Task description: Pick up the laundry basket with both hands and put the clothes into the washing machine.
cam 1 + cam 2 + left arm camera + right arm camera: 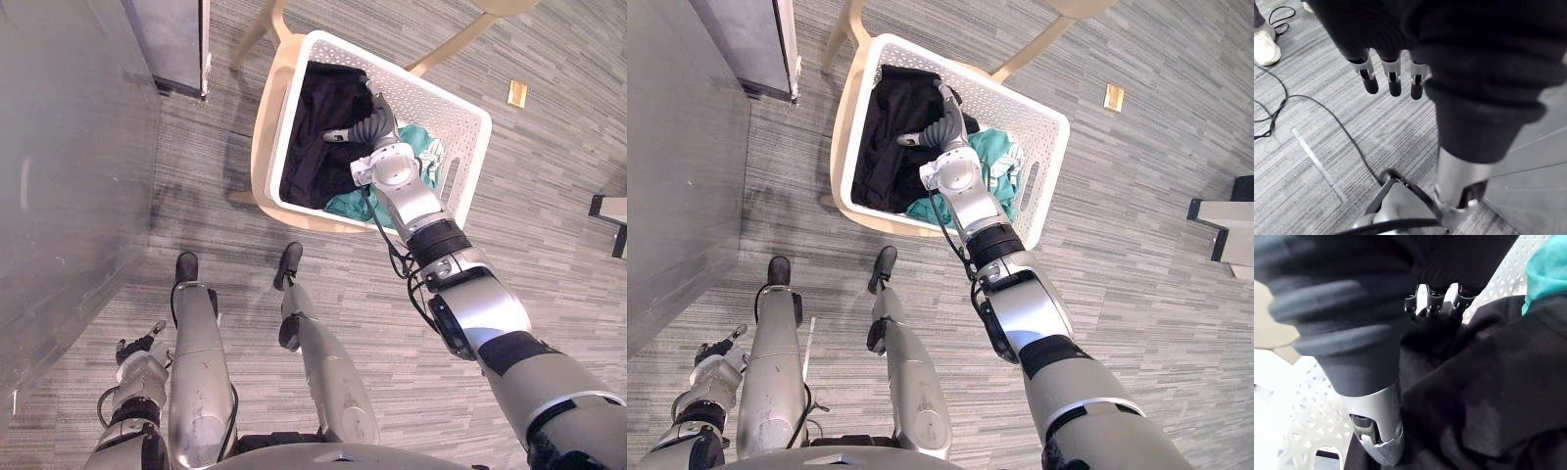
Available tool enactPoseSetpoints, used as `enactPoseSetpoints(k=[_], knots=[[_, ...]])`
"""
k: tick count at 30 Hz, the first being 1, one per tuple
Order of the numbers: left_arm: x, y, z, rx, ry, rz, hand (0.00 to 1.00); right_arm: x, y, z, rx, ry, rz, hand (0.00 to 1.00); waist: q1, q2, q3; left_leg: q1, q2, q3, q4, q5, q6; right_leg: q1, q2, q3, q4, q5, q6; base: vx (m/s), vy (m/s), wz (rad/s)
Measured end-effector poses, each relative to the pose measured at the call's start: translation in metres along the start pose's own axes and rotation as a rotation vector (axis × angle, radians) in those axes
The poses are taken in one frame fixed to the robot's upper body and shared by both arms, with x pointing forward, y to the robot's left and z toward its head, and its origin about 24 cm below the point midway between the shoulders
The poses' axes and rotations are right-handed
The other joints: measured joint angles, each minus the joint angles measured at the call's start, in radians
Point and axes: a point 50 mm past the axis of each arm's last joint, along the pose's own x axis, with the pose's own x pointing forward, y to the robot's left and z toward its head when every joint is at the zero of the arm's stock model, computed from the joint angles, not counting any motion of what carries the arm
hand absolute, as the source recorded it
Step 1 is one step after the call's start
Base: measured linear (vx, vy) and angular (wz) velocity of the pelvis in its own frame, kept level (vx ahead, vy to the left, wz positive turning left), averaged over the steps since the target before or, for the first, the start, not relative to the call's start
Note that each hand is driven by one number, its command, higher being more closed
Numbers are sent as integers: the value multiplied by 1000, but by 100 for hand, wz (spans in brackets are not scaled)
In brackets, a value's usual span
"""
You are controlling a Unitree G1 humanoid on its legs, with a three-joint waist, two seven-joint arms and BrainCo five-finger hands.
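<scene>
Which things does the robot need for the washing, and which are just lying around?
For the job: white laundry basket, black clothes, teal garment, right robot hand in the basket, left robot hand hanging open.
Just there: beige chair under the basket, dark cabinet, tan floor plate, a person's white shoe.

Bright, even indoor light, soft shadow by chair, pale sheen on wall

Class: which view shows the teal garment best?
Right eye view: the teal garment lies beside the black clothes in the white basket, little hidden. In the left eye view the right arm covers more; the right wrist view catches one corner.
</scene>
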Motion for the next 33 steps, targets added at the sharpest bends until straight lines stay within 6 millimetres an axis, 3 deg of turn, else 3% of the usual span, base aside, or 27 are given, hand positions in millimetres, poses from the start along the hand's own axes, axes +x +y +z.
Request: enactPoseSetpoints(k=[9,14,18,24,25,27,33], knots=[[0,1,0,0,-1,5,0,-6,13,-9,9,25,31,0,-5,0,0,-9,0,-3,-4,-3,3,-10,2,9,0,10,-12,-4,2,0],[0,1,2,2,-13,3,0,-9,26,-10,-122,0,110,0,-3,1,1,-10,8,-6,-25,5,3,-26,9,32,0,55,10,-37,11,-4],[0,-2,3,19,-28,-8,0,-10,33,-21,-231,29,156,0,5,1,1,-15,7,-13,-47,21,-6,-37,10,32,0,57,9,-10,-2,5],[-1,-3,5,38,-44,-19,0,-7,33,-20,-321,22,187,0,2,10,7,-35,8,-28,-46,30,-13,-51,16,30,0,56,9,-14,-5,3],[-1,-4,5,45,-48,-23,0,-6,32,-22,-330,27,188,100,3,10,7,-39,7,-29,-43,30,-13,-51,15,29,0,50,5,-25,-5,5],[-1,-5,5,52,-49,-29,0,-6,31,-25,-343,44,189,100,3,10,7,-43,-2,-30,-32,30,-13,-43,10,27,0,5,-12,-29,-14,12],[-1,-4,6,58,-51,-31,0,-3,29,-20,-383,24,180,100,3,16,11,-58,2,-35,-17,29,-17,-48,14,17,0,-16,-14,-50,-10,2]])
